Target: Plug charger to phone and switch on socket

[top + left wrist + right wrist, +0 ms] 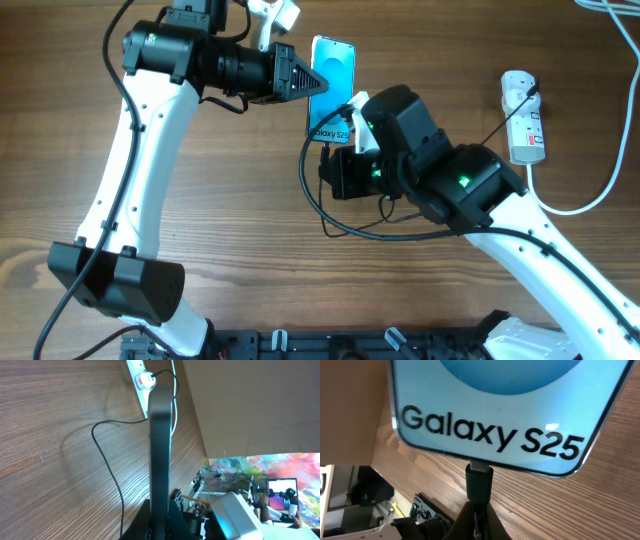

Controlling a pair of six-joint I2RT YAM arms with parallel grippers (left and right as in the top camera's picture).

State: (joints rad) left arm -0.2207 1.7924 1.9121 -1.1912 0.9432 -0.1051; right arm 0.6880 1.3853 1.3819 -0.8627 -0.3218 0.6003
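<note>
Left gripper (pixel 306 77) has its jaws pinching the phone (pixel 332 82) by its left long edge, far centre of the wooden table (pixel 200 200). In the left wrist view the phone shows edge-on between the fingers. The screen faces up, cyan-teal, and the white "Galaxy S25" band sits at the near end. Right gripper (pixel 476 521) comes in from the near side, jaws pressed onto the dark connector tip (pixel 479 480) of the charger (pixel 312 195). The tip meets the middle of the phone's near edge, with a short silver section showing at the joint. How deep it is seated: cannot tell. The thin black cable loops on the table near the phone, passes under the right arm and runs to the socket (pixel 526 120). The socket lies flat at the far right, well apart from the phone, its thick white cord (pixel 600 190) curving right. Switch position: cannot tell.
</note>
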